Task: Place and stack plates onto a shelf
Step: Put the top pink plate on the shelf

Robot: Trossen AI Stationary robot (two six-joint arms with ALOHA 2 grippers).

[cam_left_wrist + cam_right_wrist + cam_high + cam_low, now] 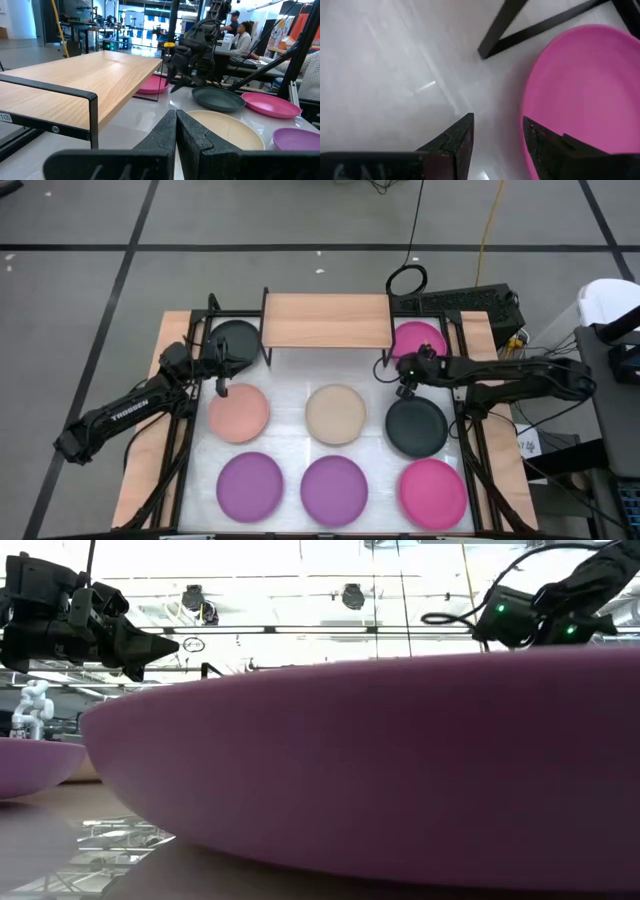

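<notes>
The light wood shelf (325,320) stands at the table's far middle on black legs, with nothing on its top. Eight plates lie flat on the table: black (235,340) and magenta (418,340) beside the shelf, peach (238,412), beige (336,414) and black (417,426) in the middle row, two purple (250,485) (335,488) and one magenta (432,492) near. My left gripper (222,388) (176,125) is shut and hovers over the peach plate's far edge. My right gripper (405,380) (497,135) is open, pointing down beside the far magenta plate's (585,90) rim.
A black frame (465,380) borders the table on both sides. The shelf's legs (500,25) stand close to my right gripper. From table height, a purple plate (400,760) fills the low view, and both arms are raised above it. People sit beyond the table (242,32).
</notes>
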